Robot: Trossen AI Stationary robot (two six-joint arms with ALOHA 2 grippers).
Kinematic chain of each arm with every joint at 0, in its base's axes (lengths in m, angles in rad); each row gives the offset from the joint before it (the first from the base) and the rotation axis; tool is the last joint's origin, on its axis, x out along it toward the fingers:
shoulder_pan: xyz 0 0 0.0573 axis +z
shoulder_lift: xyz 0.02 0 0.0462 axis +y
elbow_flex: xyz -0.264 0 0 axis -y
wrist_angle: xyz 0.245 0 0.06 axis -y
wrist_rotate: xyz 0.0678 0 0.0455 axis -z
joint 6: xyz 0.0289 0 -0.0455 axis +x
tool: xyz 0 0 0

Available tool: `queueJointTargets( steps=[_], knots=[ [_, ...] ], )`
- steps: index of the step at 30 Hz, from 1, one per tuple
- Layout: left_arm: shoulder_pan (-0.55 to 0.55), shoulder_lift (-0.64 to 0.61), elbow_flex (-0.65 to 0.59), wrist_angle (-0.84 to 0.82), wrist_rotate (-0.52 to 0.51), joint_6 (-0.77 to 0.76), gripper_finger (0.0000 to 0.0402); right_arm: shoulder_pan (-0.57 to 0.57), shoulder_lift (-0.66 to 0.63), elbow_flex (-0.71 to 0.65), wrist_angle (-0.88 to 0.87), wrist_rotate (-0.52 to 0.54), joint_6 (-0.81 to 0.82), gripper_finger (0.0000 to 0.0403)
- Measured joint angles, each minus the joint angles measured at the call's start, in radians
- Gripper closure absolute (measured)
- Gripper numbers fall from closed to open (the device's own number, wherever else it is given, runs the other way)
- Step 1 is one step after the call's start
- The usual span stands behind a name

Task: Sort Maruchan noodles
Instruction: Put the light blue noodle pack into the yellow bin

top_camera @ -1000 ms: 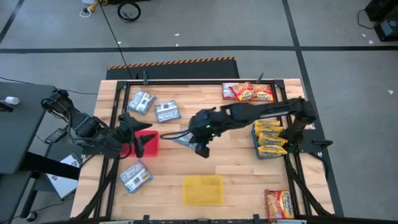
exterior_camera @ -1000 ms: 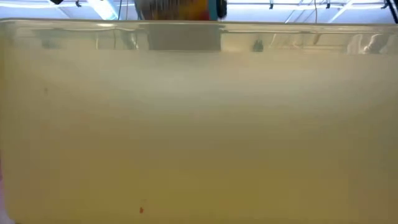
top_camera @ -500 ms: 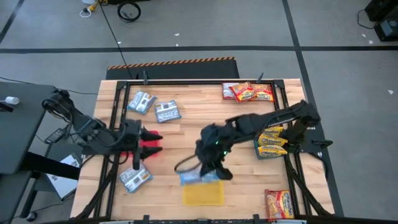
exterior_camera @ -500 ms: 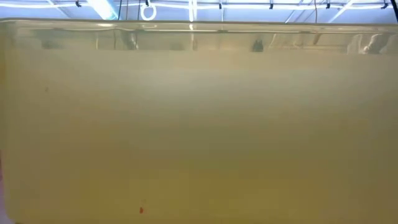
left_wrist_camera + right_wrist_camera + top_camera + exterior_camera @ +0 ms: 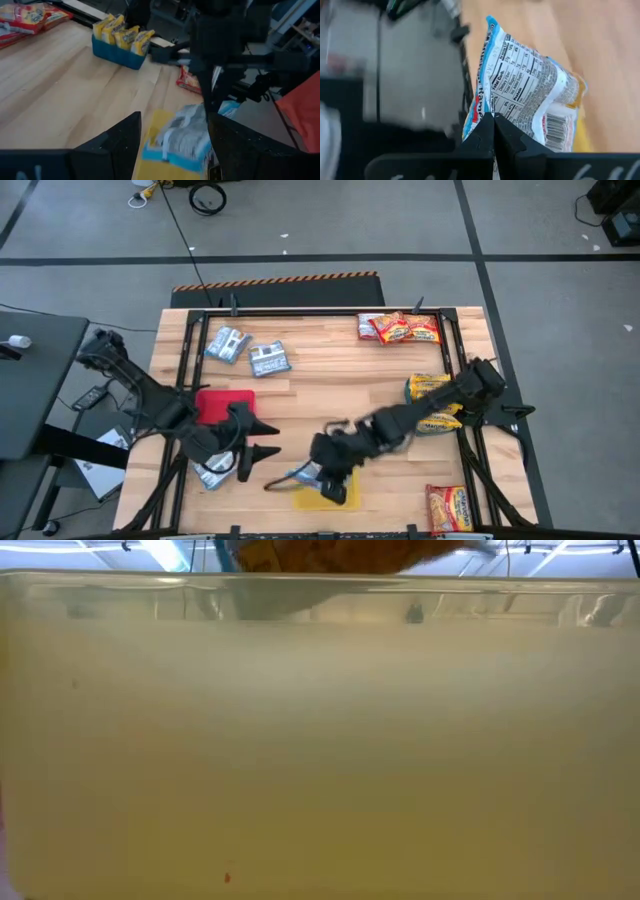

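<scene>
My right gripper [image 5: 322, 478] is shut on a blue-and-white Maruchan packet [image 5: 308, 473] high above the yellow tray [image 5: 336, 498] at the near edge. The left wrist view shows that packet [image 5: 184, 134] hanging under the right gripper [image 5: 209, 102]. My left gripper [image 5: 268, 438] stands open to the left of it, fingers level and pointing at it, touching nothing. Two blue packets [image 5: 228, 343] [image 5: 268, 360] lie at the far left, and another [image 5: 208, 473] lies under the left arm. Yellow packets [image 5: 432, 388] stand in a blue tray, and red ones [image 5: 400, 328] lie at the far right. My right gripper pinches one edge of the blue-and-white packet [image 5: 492, 111] between its two fingertips. The fingers slant down from the table's right side. The packet hangs below them, tilted, over the yellow tray [image 5: 152, 127].
A red tray [image 5: 222, 402] lies on the left half of the table. A red-and-yellow packet [image 5: 450, 506] lies at the near right corner. The low view is filled by a pale yellow tray wall [image 5: 320, 740].
My right gripper has swung from the middle of the table toward the near edge with the blue-and-white packet, rolling as it went, and now hangs over the yellow tray. My left gripper has left the red tray and gone toward the near edge and right, tipping level.
</scene>
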Motion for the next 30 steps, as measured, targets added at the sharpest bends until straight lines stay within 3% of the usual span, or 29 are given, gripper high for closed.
queueJointTargets(
  steps=[9, 16, 20, 26, 30],
  knots=[
    [-0.051, 0.000, 0.000, -0.004, -0.069, 0.015, 0.0169, 0.226, -0.002, -0.026, -0.004, 0.571, 0.616, 0.0399],
    [-0.056, 0.000, 0.000, 0.017, -0.019, 0.009, 0.0169, 0.338, 0.000, -0.145, -0.014, 0.851, 0.923, 0.0400],
    [-0.068, 0.000, 0.000, 0.034, -0.002, 0.004, 0.0169, 0.357, 0.000, -0.235, 0.026, 0.936, 1.035, 0.0400],
    [-0.069, 0.040, 0.000, 0.056, -0.002, -0.021, 0.0169, 0.354, 0.000, -0.360, 0.224, 0.979, 1.070, 0.0400],
    [-0.069, 0.098, 0.000, 0.057, 0.002, -0.076, 0.0169, 0.358, 0.000, -0.408, 0.232, 0.982, 1.123, 0.0400]
  ],
)
